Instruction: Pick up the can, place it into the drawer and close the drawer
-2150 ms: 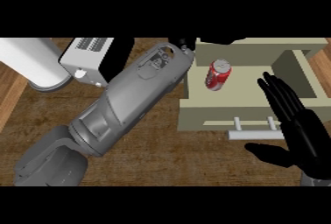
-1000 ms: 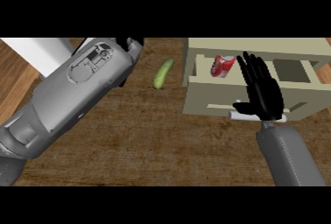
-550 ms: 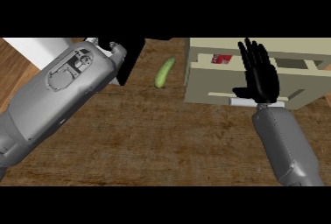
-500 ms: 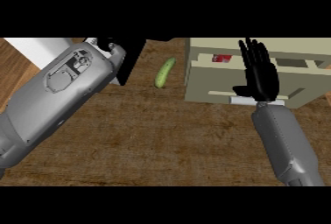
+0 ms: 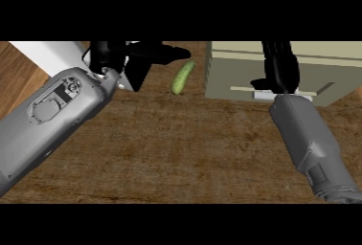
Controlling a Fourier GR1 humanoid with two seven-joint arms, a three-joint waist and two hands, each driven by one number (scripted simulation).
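Head view: right hand point(image 5: 280, 67) against drawer point(image 5: 232, 72).

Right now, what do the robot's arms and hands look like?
The left forearm is a thick, rounded grey casing with an outlined oval panel; the right forearm is grey too. The left hand and right hand are black, with slender fingers. No cables show.

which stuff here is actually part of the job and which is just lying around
Part of the job:
- drawer with its white handle
- right hand, flat against the drawer front
- can: not visible in this view

Just lying about:
- green cucumber on the counter
- white object at upper left
- left hand, away from the drawer
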